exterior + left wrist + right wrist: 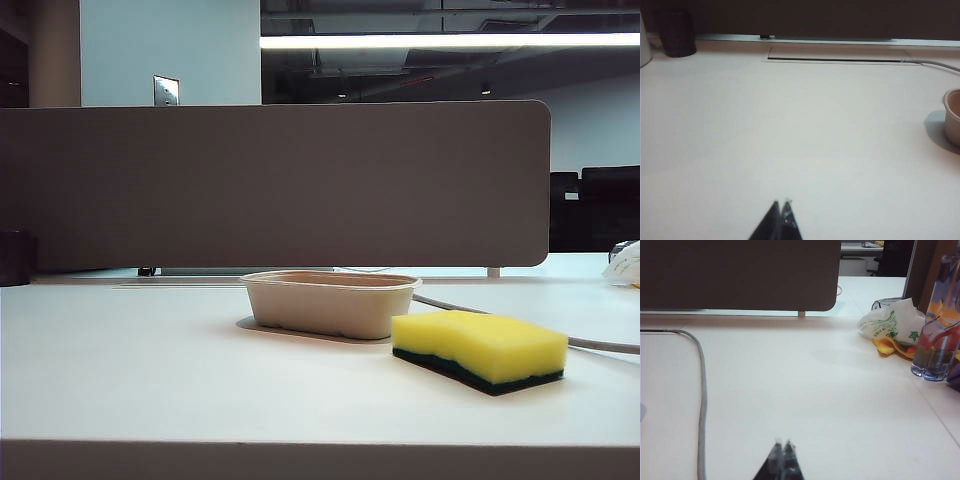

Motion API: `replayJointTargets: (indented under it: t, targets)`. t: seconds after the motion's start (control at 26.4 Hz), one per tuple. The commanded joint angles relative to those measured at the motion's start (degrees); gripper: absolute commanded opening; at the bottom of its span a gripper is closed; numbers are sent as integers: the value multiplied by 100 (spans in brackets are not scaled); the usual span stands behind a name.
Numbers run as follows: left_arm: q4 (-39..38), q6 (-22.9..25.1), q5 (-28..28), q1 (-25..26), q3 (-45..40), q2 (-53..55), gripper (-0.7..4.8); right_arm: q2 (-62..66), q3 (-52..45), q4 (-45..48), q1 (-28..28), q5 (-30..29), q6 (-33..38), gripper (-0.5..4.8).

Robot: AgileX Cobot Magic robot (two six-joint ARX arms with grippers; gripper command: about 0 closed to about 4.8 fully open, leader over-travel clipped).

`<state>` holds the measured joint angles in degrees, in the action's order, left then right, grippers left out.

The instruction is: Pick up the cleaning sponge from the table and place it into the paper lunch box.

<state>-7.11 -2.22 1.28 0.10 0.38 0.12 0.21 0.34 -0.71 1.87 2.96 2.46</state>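
Observation:
The yellow cleaning sponge (480,349) with a dark green bottom layer lies flat on the white table (150,380), right of centre in the exterior view. Just behind it to the left stands the beige paper lunch box (330,302), with nothing visible inside; its rim (952,116) shows at the edge of the left wrist view. Neither arm appears in the exterior view. My left gripper (781,204) is shut and holds nothing, above bare table. My right gripper (782,444) is also shut with nothing in it. The sponge is out of both wrist views.
A grey-brown divider panel (270,185) runs along the table's back edge. A grey cable (702,390) trails across the table past the box. A dark cup (676,34) stands far left. A plastic bag (892,322) and a glass (935,352) sit at the right.

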Motion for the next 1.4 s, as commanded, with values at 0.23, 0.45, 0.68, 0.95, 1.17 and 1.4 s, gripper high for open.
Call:
replayJointTargets:
  t: [0.23, 0.45, 0.68, 0.95, 1.17, 1.4]
  targets:
    - [37, 4, 2, 2, 4, 2, -5, 2, 24, 94, 0, -15, -7, -8]
    - [37, 7, -9, -85, 4, 2, -5, 2, 24, 96, 2, -57, 94, -8]
    - [37, 7, -13, -986, 4, 9, -5, 2, 24, 114, 2, -568, 1132, -8]
    - [35, 7, -2, -2072, 4, 544, -5, 2, 87, 160, 2, -1213, 1939, -8]
    - [35, 7, 2, -2887, 4, 999, -5, 44, 459, -822, 7, -1742, 2326, -9]
    - [37, 7, 2, -3080, 4, 1078, -5, 428, 933, -1827, 24, -2028, 2406, -9]
